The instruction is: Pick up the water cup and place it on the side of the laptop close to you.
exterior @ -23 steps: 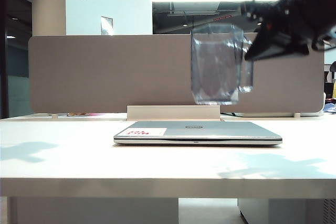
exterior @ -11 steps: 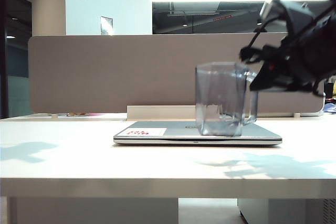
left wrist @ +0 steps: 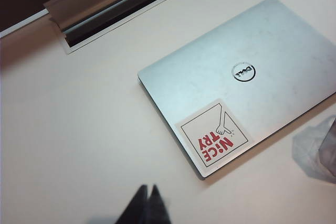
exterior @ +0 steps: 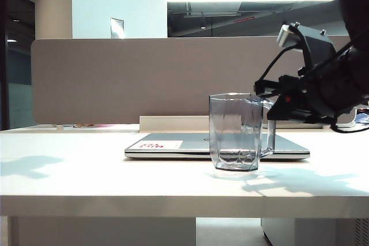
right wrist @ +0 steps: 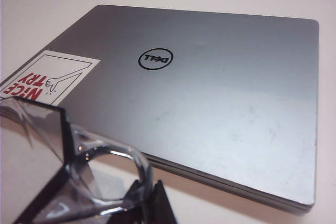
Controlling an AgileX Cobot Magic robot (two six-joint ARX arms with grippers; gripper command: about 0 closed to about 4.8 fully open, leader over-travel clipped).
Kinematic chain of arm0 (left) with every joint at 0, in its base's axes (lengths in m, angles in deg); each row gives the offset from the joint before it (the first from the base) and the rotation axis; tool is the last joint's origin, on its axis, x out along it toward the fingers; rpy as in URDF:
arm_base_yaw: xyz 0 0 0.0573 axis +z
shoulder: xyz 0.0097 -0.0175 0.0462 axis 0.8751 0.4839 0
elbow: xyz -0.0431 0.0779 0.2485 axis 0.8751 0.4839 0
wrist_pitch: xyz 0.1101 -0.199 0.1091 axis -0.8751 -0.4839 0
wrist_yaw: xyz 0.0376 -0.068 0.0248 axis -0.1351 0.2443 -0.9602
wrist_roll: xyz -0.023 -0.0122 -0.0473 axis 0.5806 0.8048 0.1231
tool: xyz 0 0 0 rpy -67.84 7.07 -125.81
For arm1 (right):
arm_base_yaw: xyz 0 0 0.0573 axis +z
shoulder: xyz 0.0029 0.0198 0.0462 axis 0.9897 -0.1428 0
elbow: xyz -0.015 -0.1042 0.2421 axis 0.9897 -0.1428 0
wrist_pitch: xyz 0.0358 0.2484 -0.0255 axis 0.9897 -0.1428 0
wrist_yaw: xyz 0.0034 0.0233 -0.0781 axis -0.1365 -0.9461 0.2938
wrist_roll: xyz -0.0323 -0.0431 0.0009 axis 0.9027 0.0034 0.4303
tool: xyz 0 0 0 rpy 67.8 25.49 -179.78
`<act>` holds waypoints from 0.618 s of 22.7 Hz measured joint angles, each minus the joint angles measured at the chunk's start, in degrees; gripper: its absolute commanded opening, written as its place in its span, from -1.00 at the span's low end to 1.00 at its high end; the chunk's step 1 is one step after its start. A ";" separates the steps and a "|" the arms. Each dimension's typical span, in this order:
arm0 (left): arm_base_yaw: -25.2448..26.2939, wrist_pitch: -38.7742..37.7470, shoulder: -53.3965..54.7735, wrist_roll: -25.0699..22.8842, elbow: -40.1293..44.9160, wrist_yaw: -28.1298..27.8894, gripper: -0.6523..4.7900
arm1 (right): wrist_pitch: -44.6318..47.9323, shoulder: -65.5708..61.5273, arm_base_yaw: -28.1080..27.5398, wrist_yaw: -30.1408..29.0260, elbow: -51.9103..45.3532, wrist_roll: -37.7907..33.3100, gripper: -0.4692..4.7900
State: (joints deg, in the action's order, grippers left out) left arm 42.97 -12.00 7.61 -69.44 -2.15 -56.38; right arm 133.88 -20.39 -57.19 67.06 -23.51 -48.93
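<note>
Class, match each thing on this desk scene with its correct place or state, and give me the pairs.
Things:
1. water cup
2. laptop
3. right gripper
4. left gripper

Places or states:
A. lid shut, flat on the table
B. shut on the cup's handle
C. upright in front of the laptop, on the camera side
D. shut and empty above the bare table

Pairs: 1-C, 2-A, 3-B, 4-D

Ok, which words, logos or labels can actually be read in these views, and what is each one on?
"DELL": round logo on the lid of the closed laptop.
"NiCE TRY": red print on the white sticker at the lid's corner, with a small drawing of a hand.
Small sign on the far wall in the exterior view: too blurred to read.
</note>
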 measured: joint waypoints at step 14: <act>0.00 0.17 0.00 -0.26 0.00 -1.09 -0.78 | 6.01 -4.63 0.11 -1.03 0.07 0.37 -0.80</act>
State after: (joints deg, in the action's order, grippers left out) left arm 42.97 -11.82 7.61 -69.70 -2.15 -57.47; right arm 139.89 -25.02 -57.08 66.03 -23.44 -48.55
